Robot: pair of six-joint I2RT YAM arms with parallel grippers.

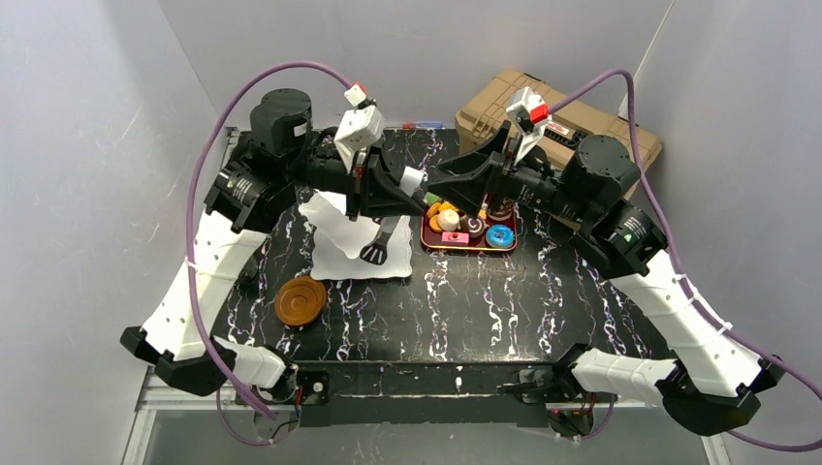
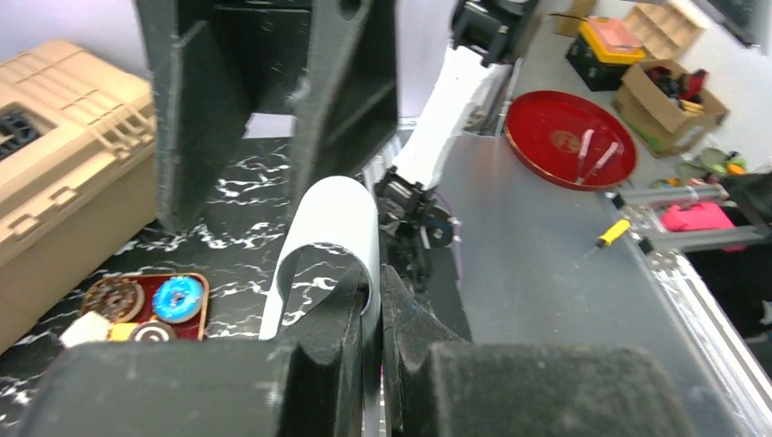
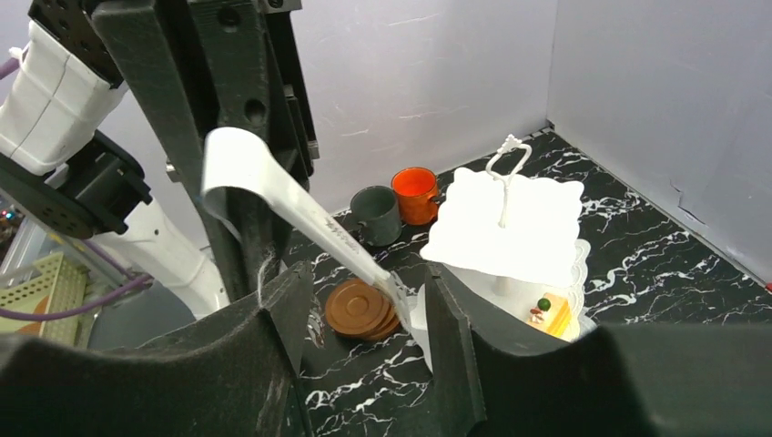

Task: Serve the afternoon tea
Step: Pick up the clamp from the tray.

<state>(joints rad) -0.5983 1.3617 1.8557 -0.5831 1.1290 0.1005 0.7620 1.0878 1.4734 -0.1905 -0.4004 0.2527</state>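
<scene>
The white three-tier stand [image 1: 341, 254] stands left of centre and shows in the right wrist view [image 3: 510, 218], with a yellow pastry [image 3: 552, 315] on a lower plate. Toy pastries and donuts [image 1: 475, 228] fill a red tray [image 1: 427, 243], also in the left wrist view [image 2: 178, 298]. The orange cup [image 3: 416, 194], dark cup [image 3: 377, 215] and brown saucers [image 3: 359, 309] show in the right wrist view; the saucers also show from above [image 1: 300, 300]. My left gripper [image 1: 386, 197] [image 2: 376, 284] is shut on the white handle of a slotted spatula. My right gripper [image 1: 461, 184] [image 3: 364, 314] is open and empty, facing the spatula [image 3: 291, 202].
A tan toolbox [image 1: 543, 114] sits at the back right, behind the red tray. Grey walls close in the table at the back and both sides. The two grippers hang close together above the middle back of the table.
</scene>
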